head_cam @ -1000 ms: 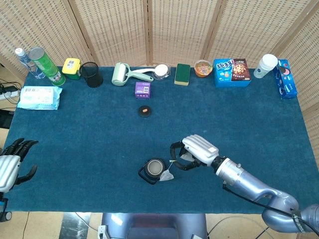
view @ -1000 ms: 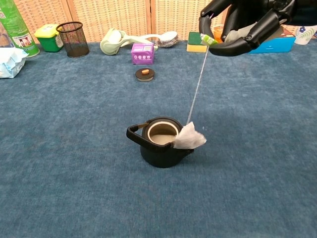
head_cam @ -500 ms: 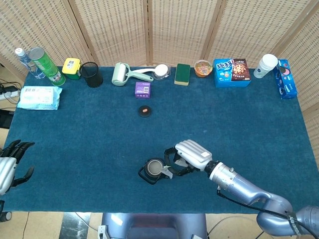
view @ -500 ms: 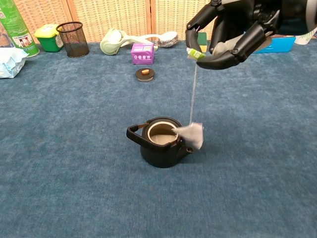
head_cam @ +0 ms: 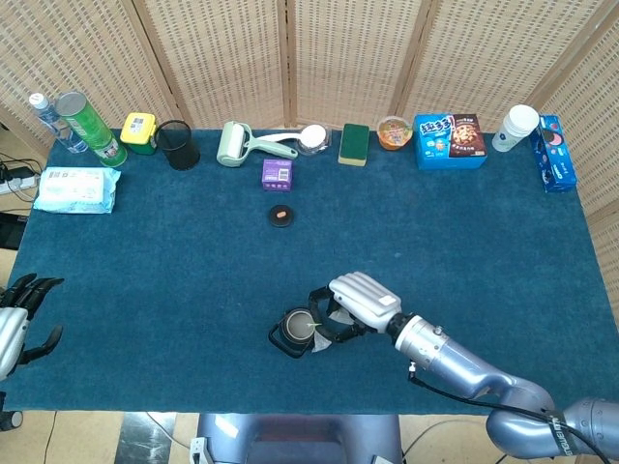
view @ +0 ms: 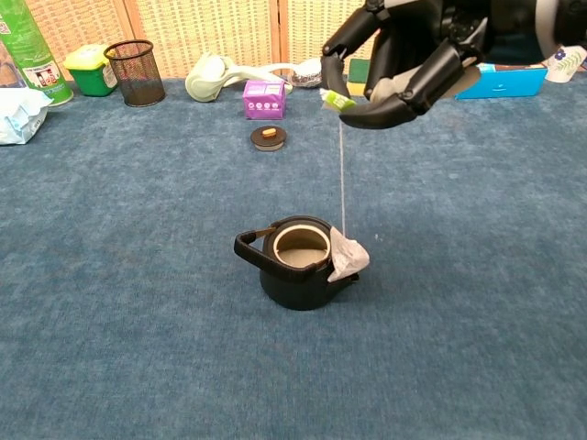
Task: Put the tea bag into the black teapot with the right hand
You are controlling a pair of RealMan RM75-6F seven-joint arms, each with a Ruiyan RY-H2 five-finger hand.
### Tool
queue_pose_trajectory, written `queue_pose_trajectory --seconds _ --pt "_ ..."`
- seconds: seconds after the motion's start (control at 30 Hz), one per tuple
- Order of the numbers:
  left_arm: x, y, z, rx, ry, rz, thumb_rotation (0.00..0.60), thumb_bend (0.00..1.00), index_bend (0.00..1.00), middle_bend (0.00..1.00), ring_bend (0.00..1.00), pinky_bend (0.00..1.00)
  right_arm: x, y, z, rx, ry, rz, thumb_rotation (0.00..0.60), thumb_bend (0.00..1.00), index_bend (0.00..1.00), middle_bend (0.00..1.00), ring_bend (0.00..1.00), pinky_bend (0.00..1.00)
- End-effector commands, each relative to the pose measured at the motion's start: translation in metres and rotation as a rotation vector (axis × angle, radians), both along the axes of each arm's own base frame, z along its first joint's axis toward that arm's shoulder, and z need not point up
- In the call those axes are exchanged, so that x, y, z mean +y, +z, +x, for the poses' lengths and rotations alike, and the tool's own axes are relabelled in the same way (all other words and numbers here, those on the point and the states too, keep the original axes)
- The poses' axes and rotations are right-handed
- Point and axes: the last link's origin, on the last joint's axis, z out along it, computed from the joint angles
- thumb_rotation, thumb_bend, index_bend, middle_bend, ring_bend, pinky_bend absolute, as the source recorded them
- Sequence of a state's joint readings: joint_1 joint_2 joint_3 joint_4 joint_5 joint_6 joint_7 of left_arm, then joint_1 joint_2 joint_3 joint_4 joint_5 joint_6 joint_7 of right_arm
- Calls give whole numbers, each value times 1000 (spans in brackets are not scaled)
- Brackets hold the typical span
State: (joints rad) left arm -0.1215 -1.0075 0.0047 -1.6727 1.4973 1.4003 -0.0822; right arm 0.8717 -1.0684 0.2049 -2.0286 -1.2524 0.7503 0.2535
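The black teapot [view: 295,270] stands lidless on the blue cloth, near the front edge in the head view [head_cam: 299,331]. My right hand [view: 396,57] hovers above and right of it, pinching the green tag [view: 335,100] of the tea bag. A string hangs straight down to the white tea bag [view: 347,256], which rests against the pot's right rim, outside the opening. In the head view my right hand [head_cam: 356,303] partly covers the pot's right side. My left hand [head_cam: 19,321] waits open at the far left edge.
The teapot's lid [head_cam: 280,216] lies mid-table behind the pot. Along the back stand a purple box [view: 263,98], black mesh cup [view: 135,72], lint roller [head_cam: 234,145], sponge [head_cam: 354,144], snack boxes [head_cam: 450,141] and green can [head_cam: 87,128]. A wipes pack [head_cam: 75,188] lies at left.
My right hand has carried the tag leftward, toward over the teapot. The string now hangs vertical and the tea bag has swung in against the pot's right rim. The left hand shifted slightly.
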Motion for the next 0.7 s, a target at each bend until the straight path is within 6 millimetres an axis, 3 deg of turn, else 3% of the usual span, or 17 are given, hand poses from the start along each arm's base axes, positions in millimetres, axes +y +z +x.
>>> queue_pose_trajectory --seconds 0.03,0.7 --pt "-1 0 -1 -1 2 0 600 451 157 181 85 162 -1 0 4 -2 1 1 600 551 768 1000 1000 1000" --pt "-5 5 -9 -2 18 14 600 450 158 181 85 162 -14 -1 15 -3 -27 -17 600 550 768 1000 1000 1000"
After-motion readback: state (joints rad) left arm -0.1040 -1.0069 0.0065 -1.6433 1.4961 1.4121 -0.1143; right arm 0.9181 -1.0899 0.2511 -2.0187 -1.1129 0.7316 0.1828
